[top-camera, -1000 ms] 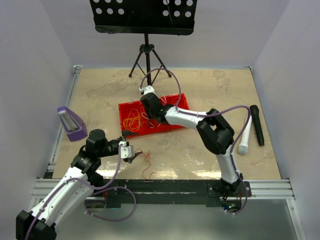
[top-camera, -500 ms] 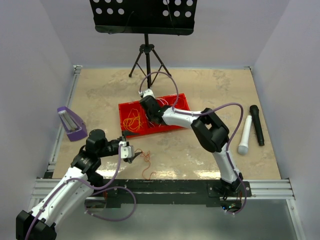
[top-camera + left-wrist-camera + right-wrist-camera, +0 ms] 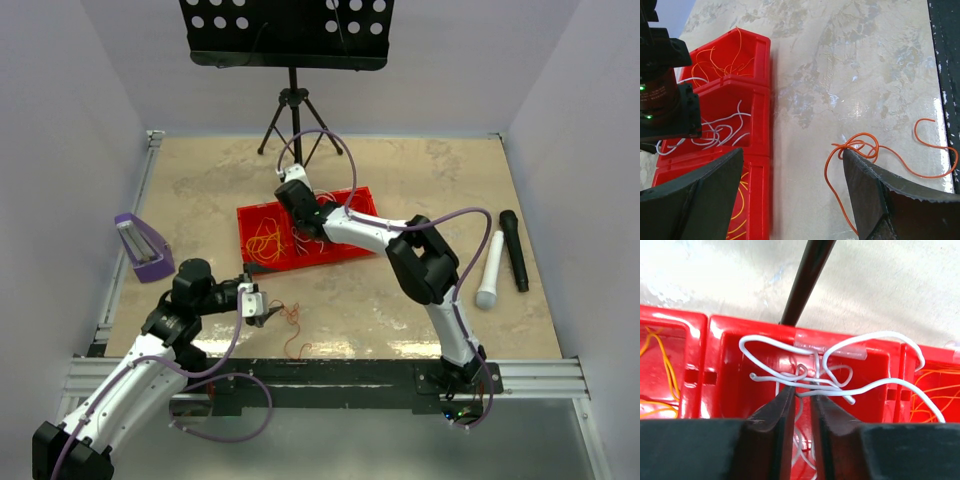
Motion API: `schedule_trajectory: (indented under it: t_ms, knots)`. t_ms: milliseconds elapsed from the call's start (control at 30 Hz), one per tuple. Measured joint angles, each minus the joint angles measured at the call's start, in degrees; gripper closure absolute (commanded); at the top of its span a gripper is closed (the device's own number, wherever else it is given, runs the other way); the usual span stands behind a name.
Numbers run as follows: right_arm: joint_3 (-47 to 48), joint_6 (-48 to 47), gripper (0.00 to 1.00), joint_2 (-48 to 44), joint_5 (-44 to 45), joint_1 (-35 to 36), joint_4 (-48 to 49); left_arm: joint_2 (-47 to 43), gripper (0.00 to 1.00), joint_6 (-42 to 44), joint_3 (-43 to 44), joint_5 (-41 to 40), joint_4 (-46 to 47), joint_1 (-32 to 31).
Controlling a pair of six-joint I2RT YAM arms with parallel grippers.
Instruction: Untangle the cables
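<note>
White cables (image 3: 830, 385) crosswise between right gripper (image 3: 802, 407) fingers.

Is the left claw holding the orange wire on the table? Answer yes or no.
No. In the left wrist view the left claw is open, and the orange wire lies on the table between its fingers, ungripped.

- Even, bright overhead light fills the top view, with only soft, short shadows.
- Glare streaks the glossy beige marbled tabletop (image 3: 400, 300) near its front edge and shines white in the left wrist view.
- Highlights gleam on the red plastic compartment tray (image 3: 720, 335).
- Close dark gripper fingers (image 3: 775, 440) blur softly.
</note>
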Motion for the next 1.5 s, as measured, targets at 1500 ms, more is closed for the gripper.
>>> schedule_trajectory:
  t_ms: [1500]
  knots:
    - [-2.05, 4.2, 0.52, -12.09, -10.38, -11.17, -4.52, -0.02, 0.18, 2.05, 0.44, 0.52, -1.55, 0.02]
